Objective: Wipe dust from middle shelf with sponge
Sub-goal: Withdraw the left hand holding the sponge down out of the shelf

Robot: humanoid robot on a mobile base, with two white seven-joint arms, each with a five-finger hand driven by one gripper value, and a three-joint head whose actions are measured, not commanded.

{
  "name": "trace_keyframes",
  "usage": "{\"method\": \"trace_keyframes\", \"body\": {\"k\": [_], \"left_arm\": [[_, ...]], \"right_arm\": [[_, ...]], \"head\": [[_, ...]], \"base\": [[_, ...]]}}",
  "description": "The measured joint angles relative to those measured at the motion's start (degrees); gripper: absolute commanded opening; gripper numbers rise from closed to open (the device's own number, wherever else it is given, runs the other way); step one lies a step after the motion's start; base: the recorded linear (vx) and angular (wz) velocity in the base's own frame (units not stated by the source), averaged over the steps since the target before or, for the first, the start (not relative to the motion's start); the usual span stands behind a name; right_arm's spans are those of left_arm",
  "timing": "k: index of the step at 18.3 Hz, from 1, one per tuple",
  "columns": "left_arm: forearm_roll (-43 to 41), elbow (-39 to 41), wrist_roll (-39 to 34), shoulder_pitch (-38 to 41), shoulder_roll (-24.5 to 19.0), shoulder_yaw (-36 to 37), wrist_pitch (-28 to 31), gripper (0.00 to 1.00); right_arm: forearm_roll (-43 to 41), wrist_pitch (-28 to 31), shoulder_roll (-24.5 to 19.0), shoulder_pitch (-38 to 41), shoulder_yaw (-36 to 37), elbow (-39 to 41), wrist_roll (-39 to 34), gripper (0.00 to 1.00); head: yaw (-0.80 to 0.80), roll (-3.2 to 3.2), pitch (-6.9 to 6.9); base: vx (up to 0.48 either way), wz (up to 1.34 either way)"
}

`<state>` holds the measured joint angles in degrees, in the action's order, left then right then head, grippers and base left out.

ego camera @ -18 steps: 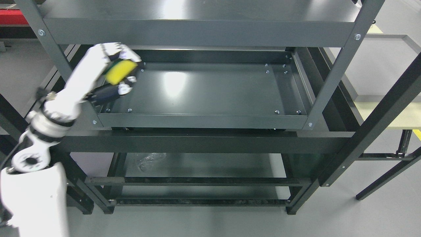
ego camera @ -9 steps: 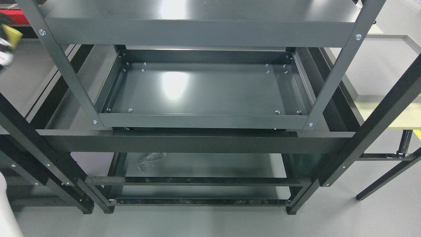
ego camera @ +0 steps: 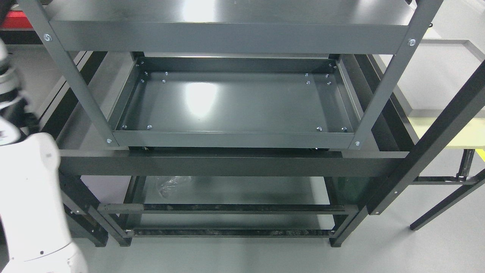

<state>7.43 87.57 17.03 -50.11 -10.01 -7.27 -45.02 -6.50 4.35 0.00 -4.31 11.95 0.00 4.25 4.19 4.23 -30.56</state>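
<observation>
Head view: the middle shelf (ego camera: 242, 102), a dark metal tray with raised rims, sits at centre frame. The white left arm (ego camera: 30, 197) fills the lower left; its hand and the sponge are out of frame, so the grip cannot be told. A sponge likely handles light and soft. The shelf's posts limit side room.

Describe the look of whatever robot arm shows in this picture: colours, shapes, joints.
Only the left arm shows, along the picture's left edge. Its large lower segment is a smooth, rounded white shell with a few small dark dots. Above it, the arm narrows into a black joint section between white and light grey ringed parts. No hand is visible, and no cables or lettering can be made out. The right arm is out of view.
</observation>
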Motion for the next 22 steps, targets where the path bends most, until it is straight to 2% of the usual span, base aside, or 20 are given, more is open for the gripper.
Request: {"method": "trace_keyframes", "body": {"k": [6,8,12,14,16,19,22], "left_arm": [[-0.18,-1.27,-4.48,-0.06,4.16,23.08,0.00,0.01],[-0.61,-1.90,-4.61,2.48,5.24,30.86,0.00,0.01],[-2.67,-4.12,-4.27,9.94,6.65,41.35,-0.05,0.01],[-3.36,-5.18,-4.33,14.25,7.21,43.71,1.78,0.01],[-3.80,-6.04,-5.41,18.11,7.65,43.80,6.05,0.01],[-4.24,-7.14,-9.93,22.93,8.29,39.94,15.59,0.01],[-4.50,-7.51,-14.56,25.71,8.77,32.60,26.62,0.01]], "right_arm": [[0.00,0.00,0.00,0.00,0.00,0.00,0.00,1.00],[0.00,0.00,0.00,0.00,0.00,0.00,0.00,1.00],[0.00,0.00,0.00,0.00,0.00,0.00,0.00,1.00],[0.00,0.00,0.00,0.00,0.00,0.00,0.00,1.00],[0.00,0.00,0.00,0.01,0.00,0.00,0.00,1.00],[0.00,0.00,0.00,0.01,0.00,0.00,0.00,1.00],[0.00,0.00,0.00,0.01,0.00,0.00,0.00,1.00]], "head": [[0.00,0.00,0.00],[0.00,0.00,0.00],[0.00,0.00,0.00],[0.00,0.00,0.00],[0.00,0.00,0.00],[0.00,0.00,0.00],[0.00,0.00,0.00]], "base": [[0.000,0.00],[0.000,0.00],[0.000,0.00],[0.000,0.00],[0.000,0.00],[0.000,0.00],[0.000,0.00]]}}
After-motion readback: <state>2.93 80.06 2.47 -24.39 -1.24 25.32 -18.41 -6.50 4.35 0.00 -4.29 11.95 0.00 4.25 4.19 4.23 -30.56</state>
